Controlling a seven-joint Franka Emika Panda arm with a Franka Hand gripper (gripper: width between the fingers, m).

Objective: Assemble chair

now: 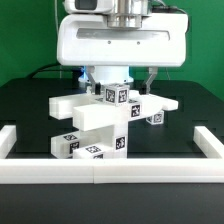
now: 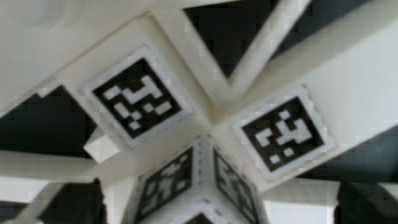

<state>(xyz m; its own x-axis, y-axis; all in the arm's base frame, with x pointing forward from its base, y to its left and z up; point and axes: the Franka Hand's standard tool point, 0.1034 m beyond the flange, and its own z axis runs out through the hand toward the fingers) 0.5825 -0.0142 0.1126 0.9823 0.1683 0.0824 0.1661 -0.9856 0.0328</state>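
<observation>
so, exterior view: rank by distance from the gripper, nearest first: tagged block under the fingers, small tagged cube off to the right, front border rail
1. Tagged block, right below the open gripper, top of the chair stack.
2. Small cube, on the table toward the exterior view's right.
3. Front border rail, along the near edge, in front of the whole stack.

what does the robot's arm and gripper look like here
In the exterior view the arm ends in a broad, glossy white rounded housing with a grey metallic cylinder entering its top. A short dark cable loops at its upper right. Below it sits the gripper, with dark fingers on either side of a white centre. No markings are readable.
</observation>
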